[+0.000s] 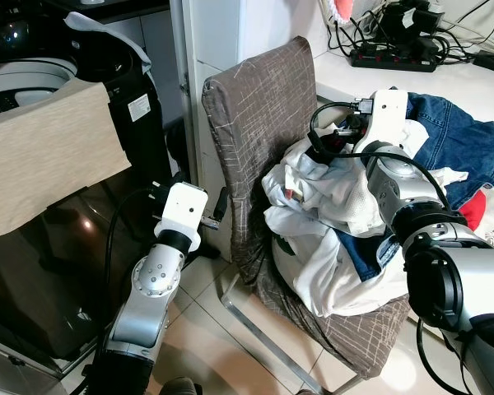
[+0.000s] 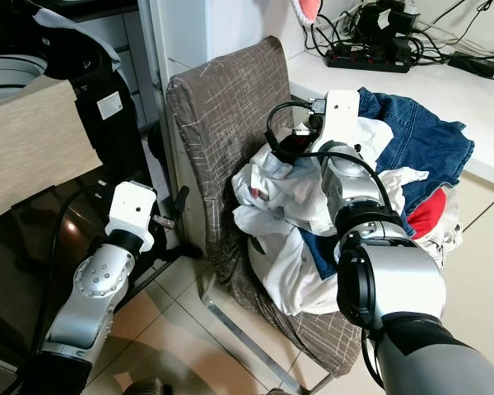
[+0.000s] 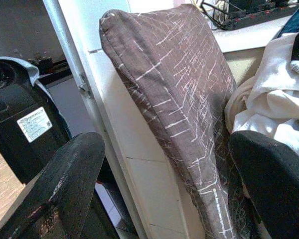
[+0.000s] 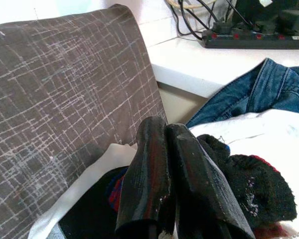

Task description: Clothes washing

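Right gripper at the laundry pile; left gripper waiting beside the chair

Nearest you, the left gripper (image 3: 164,189) hangs low beside the chair (image 1: 263,140), jaws wide and empty, probably parked clear of the pick. Beyond it, the clothes pile (image 1: 337,206) fills the chair seat and spills toward the counter edge, jeans (image 1: 453,140) at its far side. Your right gripper (image 4: 177,174) rests on top of the pile with jaws pressed together; whether cloth is pinched, you cannot tell. Its wrist view shows a dark knitted item (image 4: 254,184) just beside the fingers. The head views show the washing machine (image 1: 25,82) at far left.
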Tool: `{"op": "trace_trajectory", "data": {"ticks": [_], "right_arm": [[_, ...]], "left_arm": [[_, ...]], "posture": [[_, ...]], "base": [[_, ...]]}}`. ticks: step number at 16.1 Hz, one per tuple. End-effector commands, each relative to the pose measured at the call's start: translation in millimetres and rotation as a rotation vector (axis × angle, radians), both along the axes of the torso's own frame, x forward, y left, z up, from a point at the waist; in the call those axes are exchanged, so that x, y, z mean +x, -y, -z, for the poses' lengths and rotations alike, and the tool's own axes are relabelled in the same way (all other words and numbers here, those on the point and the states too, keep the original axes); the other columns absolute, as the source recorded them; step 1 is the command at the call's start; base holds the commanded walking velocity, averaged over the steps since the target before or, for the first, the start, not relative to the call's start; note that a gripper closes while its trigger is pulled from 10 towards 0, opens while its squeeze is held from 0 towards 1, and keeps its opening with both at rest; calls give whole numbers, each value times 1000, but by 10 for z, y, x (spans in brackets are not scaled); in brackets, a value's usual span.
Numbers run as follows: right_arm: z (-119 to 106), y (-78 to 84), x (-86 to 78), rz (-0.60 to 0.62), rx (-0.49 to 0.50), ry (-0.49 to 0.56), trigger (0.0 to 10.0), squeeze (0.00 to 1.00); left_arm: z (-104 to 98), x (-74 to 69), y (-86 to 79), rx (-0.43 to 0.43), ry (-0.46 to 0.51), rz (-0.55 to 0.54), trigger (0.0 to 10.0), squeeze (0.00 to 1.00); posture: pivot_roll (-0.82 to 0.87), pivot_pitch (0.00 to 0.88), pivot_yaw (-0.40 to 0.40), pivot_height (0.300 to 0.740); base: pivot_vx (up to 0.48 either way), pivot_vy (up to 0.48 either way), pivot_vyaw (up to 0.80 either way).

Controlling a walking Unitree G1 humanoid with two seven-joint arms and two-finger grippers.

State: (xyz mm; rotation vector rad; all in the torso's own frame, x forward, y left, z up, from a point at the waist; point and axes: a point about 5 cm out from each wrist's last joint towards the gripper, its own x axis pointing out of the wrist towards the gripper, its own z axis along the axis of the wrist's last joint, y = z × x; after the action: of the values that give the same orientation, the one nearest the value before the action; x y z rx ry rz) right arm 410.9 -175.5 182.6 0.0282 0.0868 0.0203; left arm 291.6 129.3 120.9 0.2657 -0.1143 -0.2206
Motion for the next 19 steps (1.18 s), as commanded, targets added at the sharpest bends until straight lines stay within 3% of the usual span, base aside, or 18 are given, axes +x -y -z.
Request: {"op": "trace_trajectory", "data": {"ticks": [1, 4, 5, 6, 12, 19], "right_arm": [[13, 75, -3, 48, 22, -25, 0, 0], [10, 107, -6, 65, -9, -26, 0, 0], [15, 115, -7, 81, -17, -31, 0, 741], [22, 106, -7, 87, -30, -36, 10000, 1000], [59, 156, -24, 116, 42, -42, 10000, 1000], [-36, 141, 5, 109, 26, -15, 10000, 1000]], "left_arm": [[-20, -15, 6, 2, 2, 8, 10000, 0], [-12, -25, 11, 0, 0, 7, 10000, 0], [-12, -25, 12, -1, 0, 7, 10000, 0], [-12, -24, 14, -2, 0, 6, 10000, 0], [-11, -10, 48, -7, -1, 15, 10000, 0], [-11, -1, 62, -11, -5, 24, 10000, 0]], "posture": [[118, 8, -40, 732], [118, 9, -44, 732], [118, 9, -44, 732], [118, 9, -44, 732], [101, 10, -41, 732], [97, 9, -38, 732]], "base": [[0, 0, 0], [0, 0, 0], [0, 0, 0], [0, 0, 0], [0, 0, 0], [0, 0, 0]]}}
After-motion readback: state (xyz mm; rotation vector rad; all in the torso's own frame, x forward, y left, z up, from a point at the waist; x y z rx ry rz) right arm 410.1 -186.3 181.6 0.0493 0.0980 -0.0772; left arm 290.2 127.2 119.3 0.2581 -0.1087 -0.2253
